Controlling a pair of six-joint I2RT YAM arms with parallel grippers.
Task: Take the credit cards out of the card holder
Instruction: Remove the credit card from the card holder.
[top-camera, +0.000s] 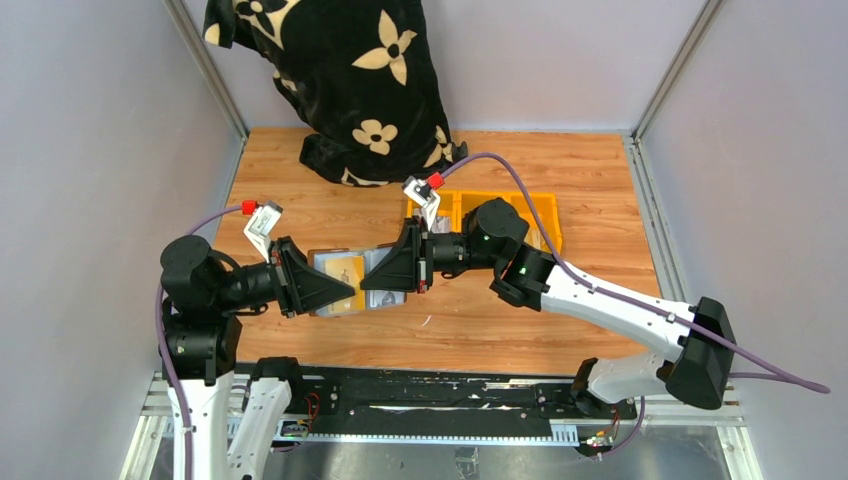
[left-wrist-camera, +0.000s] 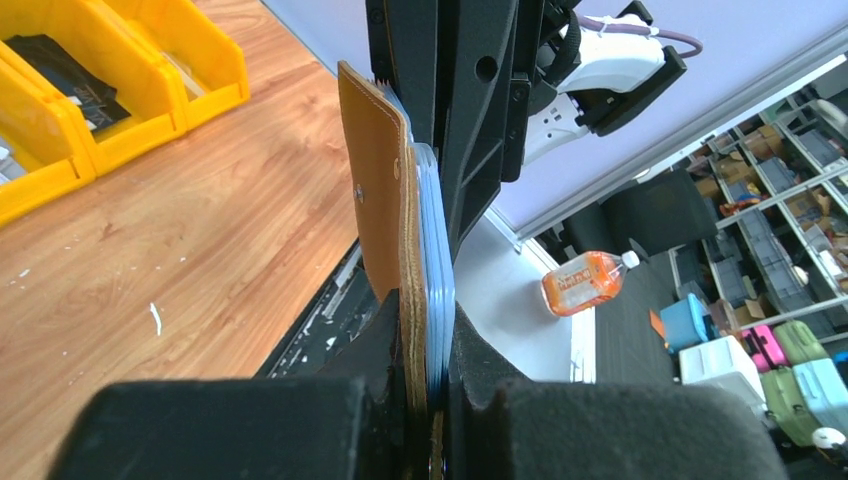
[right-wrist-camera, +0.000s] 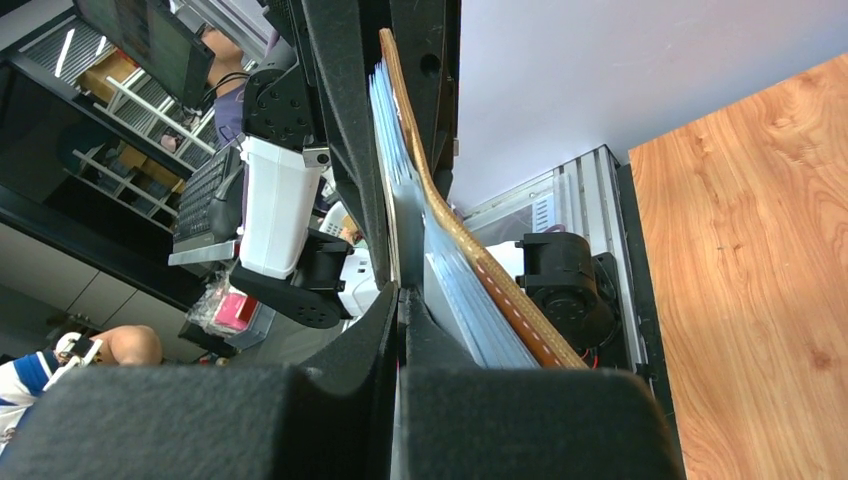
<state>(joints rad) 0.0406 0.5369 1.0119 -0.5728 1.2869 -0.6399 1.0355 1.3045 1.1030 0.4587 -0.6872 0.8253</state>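
The brown card holder (top-camera: 368, 258) hangs open above the table between my two grippers. A pale credit card (top-camera: 340, 270) with a dark emblem shows in one of its sleeves. My left gripper (top-camera: 345, 291) is shut on the holder's leather flap (left-wrist-camera: 375, 190) and the blue-tinted clear sleeves (left-wrist-camera: 437, 250) beside it. From the other side, my right gripper (top-camera: 372, 282) is shut on a thin pale card edge (right-wrist-camera: 406, 205). The remaining sleeves (right-wrist-camera: 470, 305) and the stitched leather (right-wrist-camera: 478, 258) pass outside its right finger.
Yellow bins (top-camera: 530, 215) stand behind the right arm and hold dark items (left-wrist-camera: 70, 75). A black cloth with cream flowers (top-camera: 350, 70) lies at the back. A small white scrap (top-camera: 427, 320) lies on the wooden table (top-camera: 600, 180).
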